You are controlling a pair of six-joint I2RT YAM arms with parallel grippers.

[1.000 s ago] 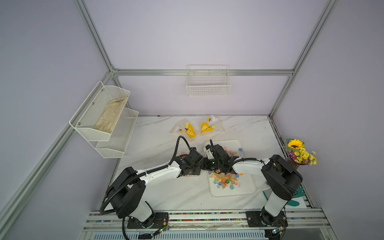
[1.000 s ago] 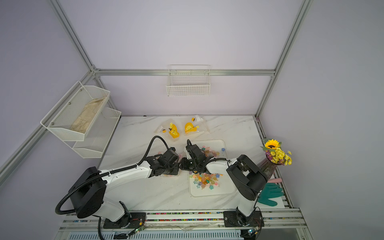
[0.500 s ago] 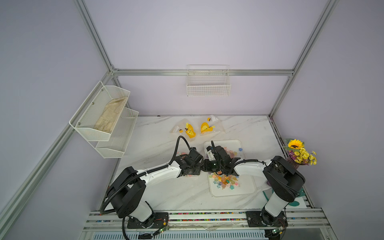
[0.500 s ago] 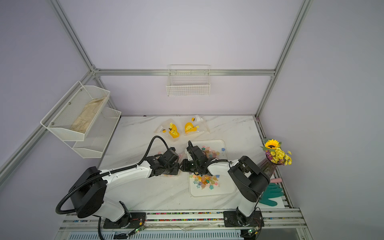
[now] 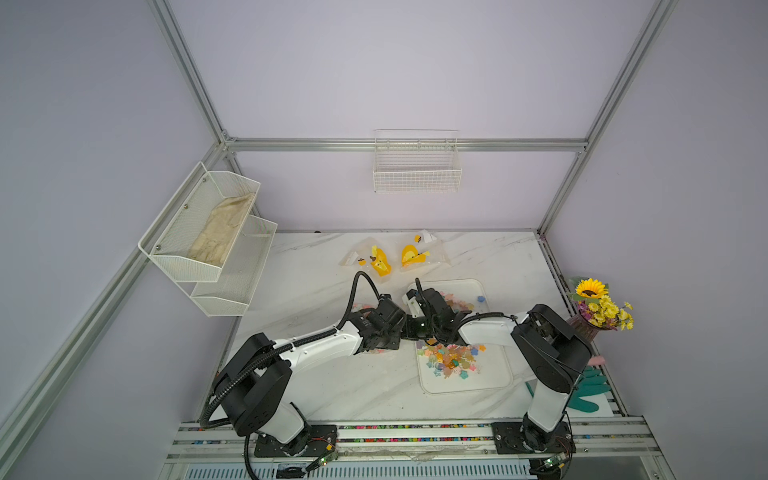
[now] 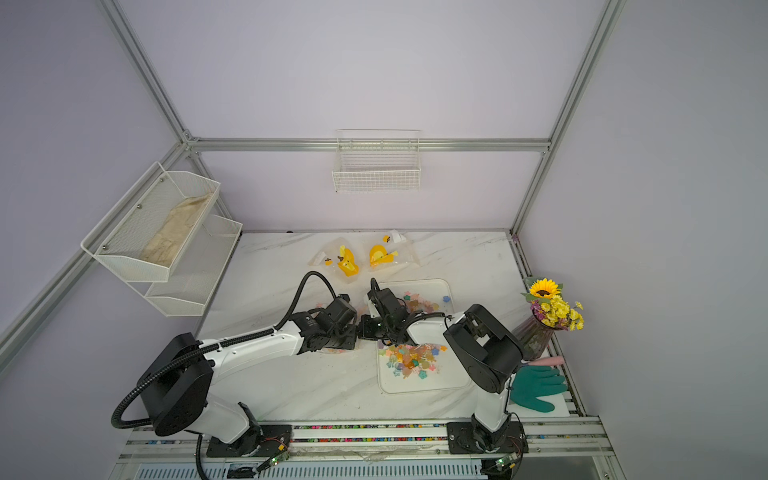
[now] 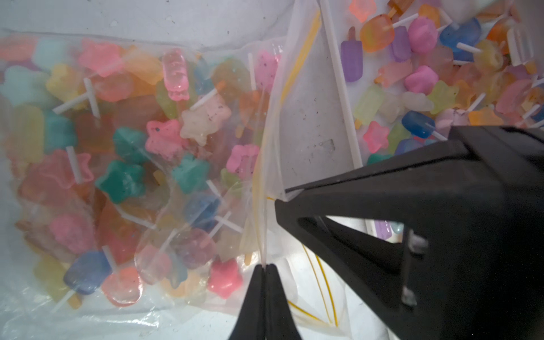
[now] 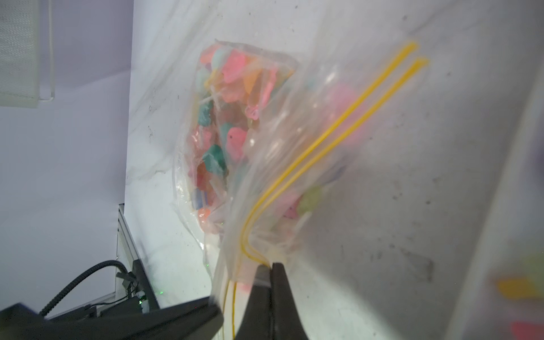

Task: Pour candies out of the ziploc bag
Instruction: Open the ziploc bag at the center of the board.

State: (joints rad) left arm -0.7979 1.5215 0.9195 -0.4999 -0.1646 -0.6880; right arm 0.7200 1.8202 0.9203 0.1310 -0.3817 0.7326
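Observation:
The clear ziploc bag (image 7: pixel 147 147) with a yellow zip line lies on the marble table, just left of the white tray (image 5: pixel 490 382). It is packed with candies (image 7: pixel 120 182). More candies (image 5: pixel 451 361) lie loose on the tray. My left gripper (image 7: pixel 266 266) is shut on one lip of the bag's mouth. My right gripper (image 8: pixel 270 265) is shut on the other lip, right beside it. In both top views the two grippers (image 5: pixel 399 330) (image 6: pixel 365 328) meet tip to tip at the tray's left edge and hide most of the bag.
Two clear bags with yellow toys (image 5: pixel 380 262) lie at the back of the table. A vase of yellow flowers (image 5: pixel 598 307) and a green glove (image 5: pixel 586 390) sit at the right edge. A wire basket (image 5: pixel 415 166) and a mesh shelf (image 5: pixel 208 232) hang on the walls.
My right gripper has closed from partly open onto the bag's lip and has shifted slightly towards the left gripper. The left gripper has stayed shut in place.

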